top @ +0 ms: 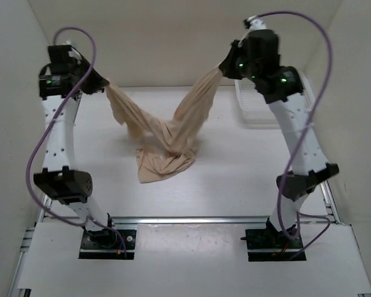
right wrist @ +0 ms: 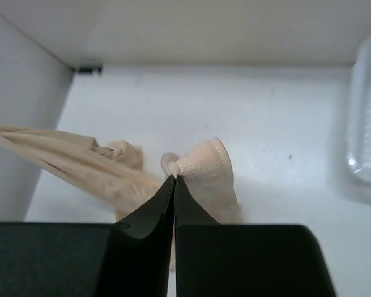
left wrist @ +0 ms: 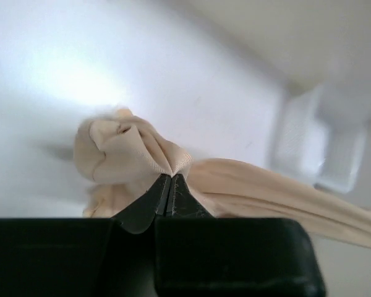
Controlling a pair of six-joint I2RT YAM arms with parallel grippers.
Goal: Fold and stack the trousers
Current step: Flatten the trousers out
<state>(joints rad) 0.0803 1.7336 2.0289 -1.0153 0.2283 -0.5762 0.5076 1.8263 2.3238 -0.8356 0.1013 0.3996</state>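
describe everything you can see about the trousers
The trousers are thin, wrinkly, light beige fabric. They hang in a V between the two arms. One end is pinched in the shut left fingers. The other end, a stitched edge, is pinched in the shut right fingers. The bunched middle sags down and appears to rest on the white table.

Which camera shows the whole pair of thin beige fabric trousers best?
Top external: the thin beige fabric trousers hang in a V from the left gripper and right gripper. Each wrist view shows the bit pinched there and a long stretch running off toward the other gripper.
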